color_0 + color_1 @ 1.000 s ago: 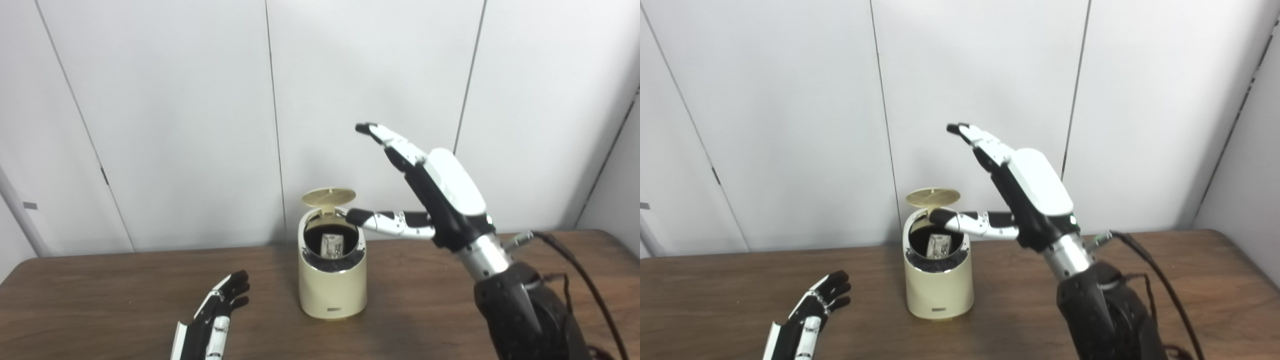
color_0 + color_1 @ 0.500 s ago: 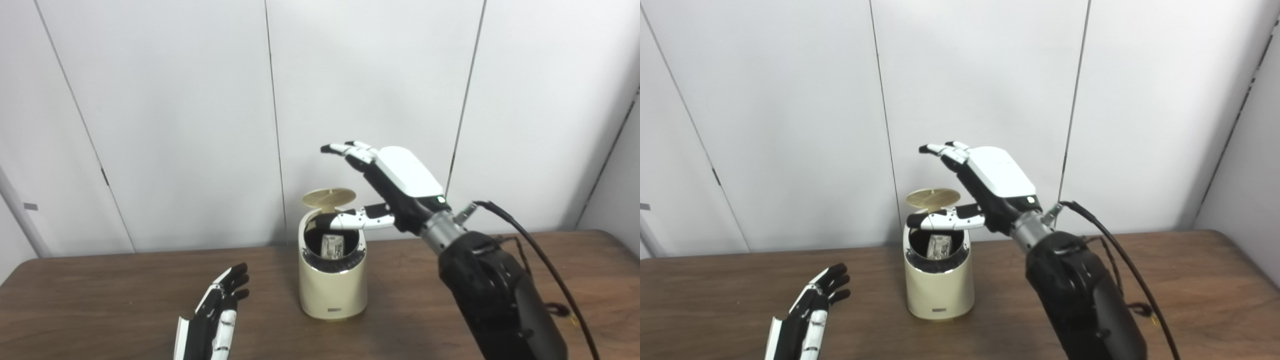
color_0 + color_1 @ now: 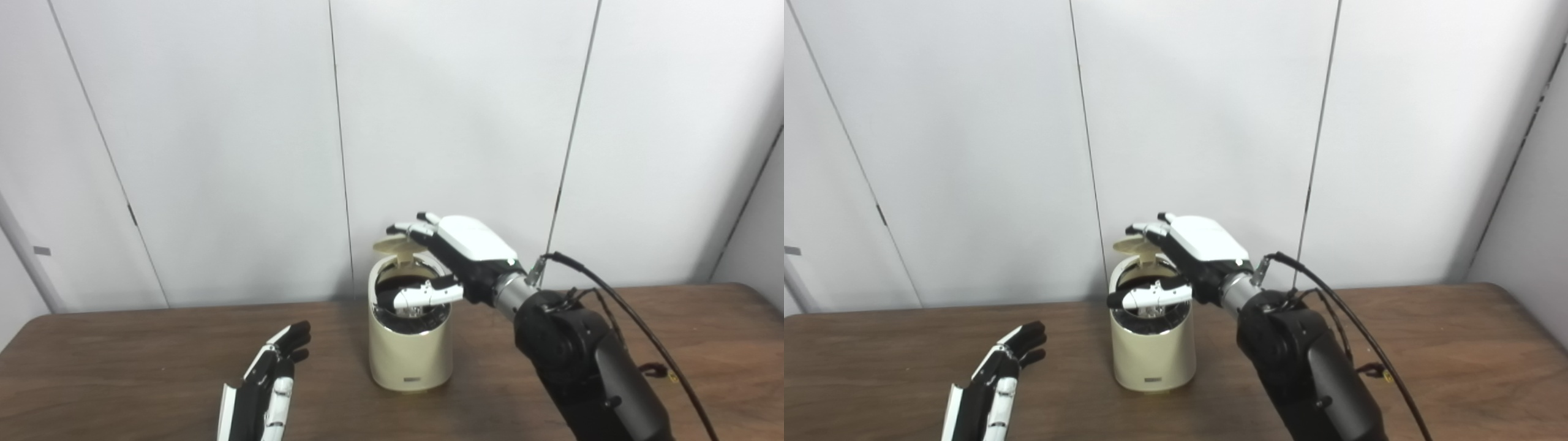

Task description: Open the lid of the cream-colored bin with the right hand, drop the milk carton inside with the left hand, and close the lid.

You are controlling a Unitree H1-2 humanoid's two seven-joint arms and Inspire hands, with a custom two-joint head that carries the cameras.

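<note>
One bin (image 3: 409, 358), two hands.

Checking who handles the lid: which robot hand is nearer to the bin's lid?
Right. The right robot hand is at the raised lid, fingers over its top edge. The left robot hand rests low over the table, left of the cream-colored bin.

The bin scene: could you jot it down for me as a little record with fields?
bin: cream, upright on the table
lid: raised, partly open
carton: barely visible inside the bin, behind the thumb
right hand: open, fingers on top of the lid, thumb across the opening
left hand: open, holds nothing, low over the table left of the bin
</note>
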